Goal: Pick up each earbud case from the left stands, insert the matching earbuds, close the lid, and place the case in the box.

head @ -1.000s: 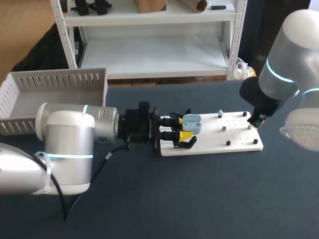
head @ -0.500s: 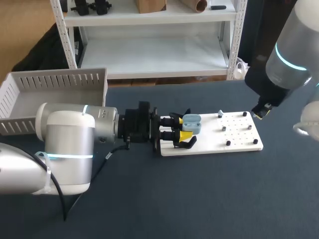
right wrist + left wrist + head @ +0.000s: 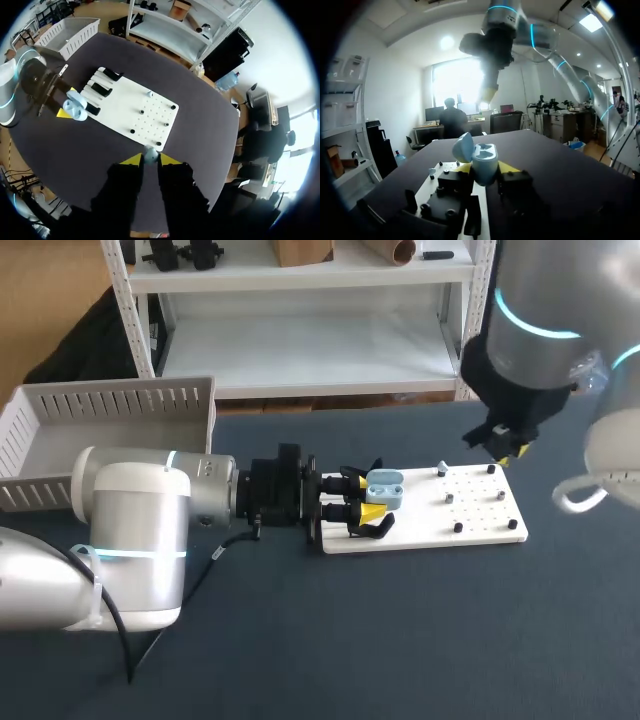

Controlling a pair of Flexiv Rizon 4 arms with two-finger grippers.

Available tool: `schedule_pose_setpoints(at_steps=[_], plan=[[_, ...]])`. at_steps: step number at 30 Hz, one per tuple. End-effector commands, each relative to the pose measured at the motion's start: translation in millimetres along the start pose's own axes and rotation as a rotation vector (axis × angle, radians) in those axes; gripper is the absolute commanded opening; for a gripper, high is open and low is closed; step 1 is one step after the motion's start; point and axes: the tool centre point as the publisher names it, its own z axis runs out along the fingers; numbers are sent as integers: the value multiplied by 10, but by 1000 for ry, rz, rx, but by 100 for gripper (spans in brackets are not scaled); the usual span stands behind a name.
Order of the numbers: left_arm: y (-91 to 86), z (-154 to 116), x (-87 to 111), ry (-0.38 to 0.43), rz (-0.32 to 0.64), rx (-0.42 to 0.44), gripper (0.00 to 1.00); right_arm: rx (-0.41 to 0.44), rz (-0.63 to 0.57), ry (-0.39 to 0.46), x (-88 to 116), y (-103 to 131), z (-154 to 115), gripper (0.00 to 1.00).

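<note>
- The left gripper [image 3: 367,496] is clamped on the pale blue earbud case [image 3: 385,488], one yellow tip on each side. It holds the case just over the near end of the white pegboard [image 3: 485,525].
- The case's lid [image 3: 463,147] stands open, so picking up this case appears done.
- The right gripper [image 3: 150,160] hangs above the far end of the pegboard, well apart from the case. Its tips are pressed on a small pale piece, probably an earbud [image 3: 150,153], though it is too small to be sure.
- From the left wrist view I cannot tell whether any earbud already sits in the case.
- Left, by my reading: bring the earbud over and seat it, add its mate if it is missing, and shut the lid.
- No case shows in the white slotted box [image 3: 110,400], so that placing is not yet done.
</note>
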Motion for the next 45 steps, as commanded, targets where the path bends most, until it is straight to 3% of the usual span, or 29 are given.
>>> schedule_pose_setpoints(at_steps=[1, 5, 19, 22, 25, 30, 36, 45], plan=[[-2, 6, 10, -4, 2, -4, 0, 53, 6, -5, 78, 243, -206, 0], [-2, 6, 10, -4, 2, -4, 0, 40, 43, -31, 87, 457, -277, 0], [-2, 6, 10, -4, 2, -4, 0, 40, 43, -31, 87, 457, -277, 0], [-2, 6, 10, -4, 2, -4, 0, 31, 116, 0, 21, 577, -338, 0], [-2, 6, 10, -4, 2, -4, 0, 114, 232, 18, -71, 649, -395, 0], [-2, 6, 10, -4, 2, -4, 0, 153, 449, 90, -152, 836, -464, 0], [-2, 6, 10, -4, 2, -4, 0, 210, 525, 90, -178, 1012, -465, 0], [-2, 6, 10, -4, 2, -4, 0, 167, 545, 93, -104, 1130, -439, 0]])
